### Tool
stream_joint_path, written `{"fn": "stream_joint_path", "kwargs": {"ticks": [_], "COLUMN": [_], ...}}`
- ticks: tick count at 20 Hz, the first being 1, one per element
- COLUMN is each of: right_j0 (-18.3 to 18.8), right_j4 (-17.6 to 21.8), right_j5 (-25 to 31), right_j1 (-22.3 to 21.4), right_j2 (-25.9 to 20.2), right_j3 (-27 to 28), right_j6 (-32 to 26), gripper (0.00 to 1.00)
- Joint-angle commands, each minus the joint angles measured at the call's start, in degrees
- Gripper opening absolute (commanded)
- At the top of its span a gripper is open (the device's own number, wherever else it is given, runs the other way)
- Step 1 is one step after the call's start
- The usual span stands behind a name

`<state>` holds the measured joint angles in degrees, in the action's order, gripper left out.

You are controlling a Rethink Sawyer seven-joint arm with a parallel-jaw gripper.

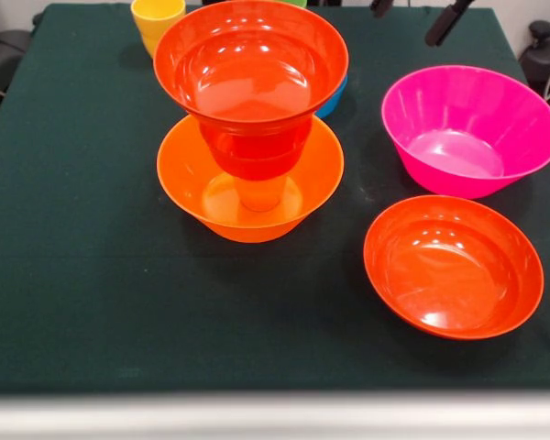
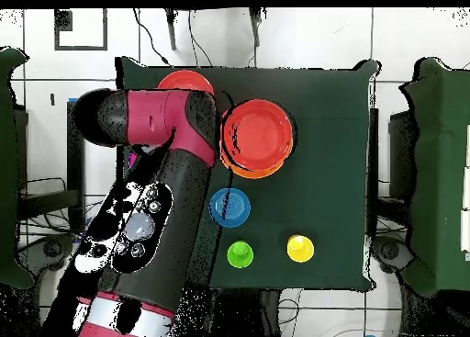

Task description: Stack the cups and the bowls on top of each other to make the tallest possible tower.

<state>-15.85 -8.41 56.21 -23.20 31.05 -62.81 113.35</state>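
1. Hanging at the top edge of the front view, at about one o'clock from the tower, the gripper (image 1: 420,20) shows only dark tips well apart from every dish; whether it is open or closed I cannot tell, and it appears to carry nothing.
2. From above, the red and black arm (image 2: 161,182) covers the nine o'clock side of the table (image 2: 330,168) and hides the magenta bowl.
3. Nearest the tips in the front view sits the large magenta bowl (image 1: 470,128), upright and alone at three o'clock from the tower.
4. At five o'clock from the tower lies a loose wide red-orange bowl (image 1: 453,266), also alone.
5. The tower (image 1: 251,119) itself: a large orange bowl (image 1: 188,179) at the base, an orange cup (image 1: 261,194) inside it, a red-orange piece above that, and a second wide red-orange bowl (image 1: 251,64) on top.
6. Behind the tower, a yellow cup (image 1: 157,20) stands at eleven o'clock and a small blue bowl (image 1: 335,99) peeks out at two o'clock; a green cup (image 2: 240,253) shows from above.
7. Judged progress — roughly halfway: four pieces stacked, five still loose.
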Motion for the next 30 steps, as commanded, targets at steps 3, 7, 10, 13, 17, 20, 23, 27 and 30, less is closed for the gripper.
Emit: {"fn": "stream_joint_path", "kwargs": {"ticks": [3, 7, 10, 13, 17, 20, 23, 27, 30], "right_j0": [-1.10, -1.84, -2.11, -2.09, -2.11, -2.06, -2.22, -2.22, -2.33], "right_j4": [-0.73, -0.96, -1.28, -1.42, -1.63, -2.25, -2.75, -4.03, -4.96], "right_j5": [-5.06, -5.36, -5.81, -5.47, -5.34, -4.96, -4.79, -4.38, -4.15], "right_j1": [3.28, 3.34, 3.53, 3.57, 3.46, 3.33, 3.28, 3.34, 3.23], "right_j2": [-6.79, -6.48, -6.53, -6.40, -6.30, -6.49, -6.47, -6.80, -6.87], "right_j3": [-7.59, -8.33, -8.80, -8.71, -9.06, -9.36, -9.61, -10.24, -11.02], "right_j6": [11.73, 12.55, 13.07, 13.03, 13.01, 13.19, 13.48, 14.34, 14.81], "gripper": [1.00, 1.00, 1.00, 1.00, 1.00, 1.00, 1.00, 1.00, 1.00]}}
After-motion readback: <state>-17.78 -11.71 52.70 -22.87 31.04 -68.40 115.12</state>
